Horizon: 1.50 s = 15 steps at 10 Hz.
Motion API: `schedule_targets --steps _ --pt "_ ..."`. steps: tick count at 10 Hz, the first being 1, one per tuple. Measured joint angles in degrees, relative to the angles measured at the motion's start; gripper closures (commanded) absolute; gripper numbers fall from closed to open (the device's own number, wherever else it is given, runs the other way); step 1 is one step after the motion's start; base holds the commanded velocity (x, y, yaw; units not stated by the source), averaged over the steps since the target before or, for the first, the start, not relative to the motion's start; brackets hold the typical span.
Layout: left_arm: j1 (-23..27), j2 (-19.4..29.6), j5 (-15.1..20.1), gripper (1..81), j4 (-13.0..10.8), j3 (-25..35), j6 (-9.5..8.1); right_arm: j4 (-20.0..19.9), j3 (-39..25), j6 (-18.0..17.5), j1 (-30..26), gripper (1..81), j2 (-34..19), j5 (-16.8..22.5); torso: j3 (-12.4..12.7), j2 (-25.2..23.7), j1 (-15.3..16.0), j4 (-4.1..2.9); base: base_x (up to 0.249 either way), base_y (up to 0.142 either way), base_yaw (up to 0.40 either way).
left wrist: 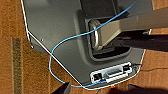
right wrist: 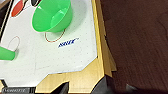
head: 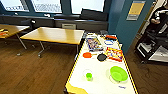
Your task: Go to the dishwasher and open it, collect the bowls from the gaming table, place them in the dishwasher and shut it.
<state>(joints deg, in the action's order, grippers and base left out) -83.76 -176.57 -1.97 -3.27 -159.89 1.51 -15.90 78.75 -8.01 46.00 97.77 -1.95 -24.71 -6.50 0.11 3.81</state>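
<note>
At lower right of the head frame, the shallow bright green plastic bowl [head: 119, 73] sits uncollected on the white-topped, yellow-framed desk [head: 100, 85]; whether either gripper's fingers are spread I cannot tell.

White-topped, yellow-framed gaming table [head: 103, 86]: one.
On it:
- wide bright green plastic bowl [head: 118, 73]: one.
- small bright green plastic cup [head: 88, 76]: one.
- flat orange round dish with a handle [head: 87, 55]: one.
- small black round dish [head: 101, 57]: one.
- colourful printed flat boxes: two, [head: 94, 44] and [head: 114, 54].

Plain wooden tables on metal legs: two, [head: 55, 35] and [head: 10, 29].
</note>
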Motion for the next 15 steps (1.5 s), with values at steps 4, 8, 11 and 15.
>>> schedule_targets --steps 4,8,11,15 --pt "0.61 -0.2 -0.17 1.0 0.11 0.05 0.0 -3.34 4.21 -1.79 -9.9 1.0 0.5 8.95 -3.17 0.06 0.09 0.0 0.0 0.0 0.0" --pt "0.63 -0.26 -0.2 1.0 0.11 0.05 0.0 -3.84 9.14 -4.47 -19.68 1.0 3.08 12.95 -3.17 0.09 0.11 0.0 0.0 0.0 0.0" --pt "0.61 -0.26 -0.17 1.0 0.11 0.0 0.0 -4.19 11.46 -7.06 -22.43 1.0 7.22 7.75 -3.19 0.11 0.11 0.0 0.0 0.0 0.0" --pt "0.74 -0.3 -0.06 1.0 0.11 0.0 0.0 -4.55 20.48 -16.08 -25.6 1.0 9.64 6.88 -3.21 0.11 0.13 0.0 0.0 0.0 0.0"
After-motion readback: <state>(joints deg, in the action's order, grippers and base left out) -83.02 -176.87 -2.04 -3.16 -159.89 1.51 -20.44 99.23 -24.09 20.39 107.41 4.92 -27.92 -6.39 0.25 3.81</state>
